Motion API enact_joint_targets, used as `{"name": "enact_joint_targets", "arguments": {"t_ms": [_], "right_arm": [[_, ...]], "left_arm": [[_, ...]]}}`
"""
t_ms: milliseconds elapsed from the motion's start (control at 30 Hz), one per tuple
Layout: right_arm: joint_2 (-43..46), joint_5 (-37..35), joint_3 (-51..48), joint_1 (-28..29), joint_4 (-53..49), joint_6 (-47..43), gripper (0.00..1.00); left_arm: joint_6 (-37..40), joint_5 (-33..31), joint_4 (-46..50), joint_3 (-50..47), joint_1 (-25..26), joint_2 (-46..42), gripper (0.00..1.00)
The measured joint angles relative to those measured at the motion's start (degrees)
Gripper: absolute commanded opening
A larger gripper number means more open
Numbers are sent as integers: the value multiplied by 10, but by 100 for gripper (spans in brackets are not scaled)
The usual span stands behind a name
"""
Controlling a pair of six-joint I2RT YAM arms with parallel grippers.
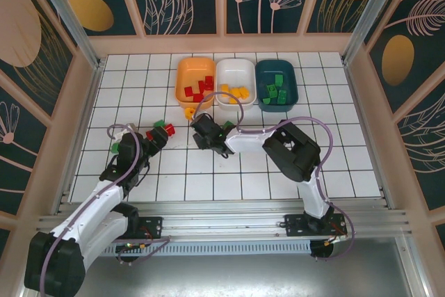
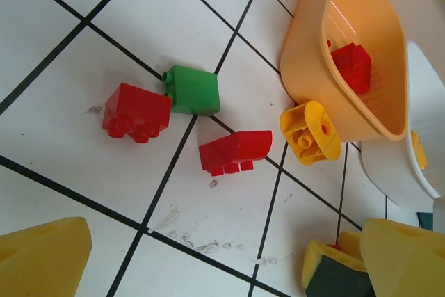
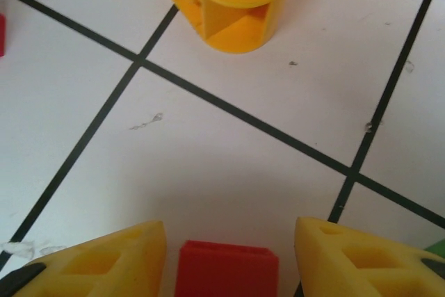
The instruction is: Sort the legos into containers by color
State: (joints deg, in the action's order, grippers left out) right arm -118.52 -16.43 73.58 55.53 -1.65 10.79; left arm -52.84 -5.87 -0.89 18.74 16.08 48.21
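**Item 1.** Left gripper (image 2: 222,241), nearest, on the left. Its yellow fingers are spread wide and hold nothing above the white tiled table (image 1: 348,165).

**Item 2.** Right gripper (image 3: 228,233), at the centre. Its fingers stand either side of a small red plastic brick (image 3: 227,269) lying on the tiles. A slim gap shows on each side, so it is probably not clamped, though the frame edge cuts off the lower part.

**Item 3.** Loose legos, beyond the left gripper:
- A red studded brick (image 2: 137,111) sits just beside a green square brick (image 2: 192,90).
- A red sloped brick (image 2: 235,151) lies a little to their right.
- A yellow round hollow piece (image 2: 311,132) lies just beside the orange bin's near wall.

**Item 4.** Containers, in the far row from left to right:
- The shallow orange plastic bin (image 1: 179,81) holds red pieces.
- The white bin (image 1: 236,62) holds yellow pieces.
- The dark teal bin (image 1: 259,81) holds green pieces.

**Handling.** The bricks are judged light, rigid and smooth-walled, so they are likely to slip or skid if nudged. They are best taken across two flat parallel side faces, low down, and not on the studs or the slope. The round piece may squirt out of a pinch.
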Motion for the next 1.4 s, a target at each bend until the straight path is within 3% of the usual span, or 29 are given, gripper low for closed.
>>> {"name": "enact_joint_targets", "arguments": {"t_ms": [433,667,1167,1233,1400], "right_arm": [[1,64,21,9,-34,1,51],[18,131,21,9,-49,2,59],[12,114,21,14,-60,-54,60],[10,113,23,16,-59,-69,58],[-5,90,34,21,-59,-94,43]], "left_arm": [[0,0,0,0,0,-9,99],[0,1,-2,4,0,-2,98],[2,5,-2,4,0,0,98],[2,5,-2,4,0,0,99],[2,5,-5,4,0,8,99]]}}
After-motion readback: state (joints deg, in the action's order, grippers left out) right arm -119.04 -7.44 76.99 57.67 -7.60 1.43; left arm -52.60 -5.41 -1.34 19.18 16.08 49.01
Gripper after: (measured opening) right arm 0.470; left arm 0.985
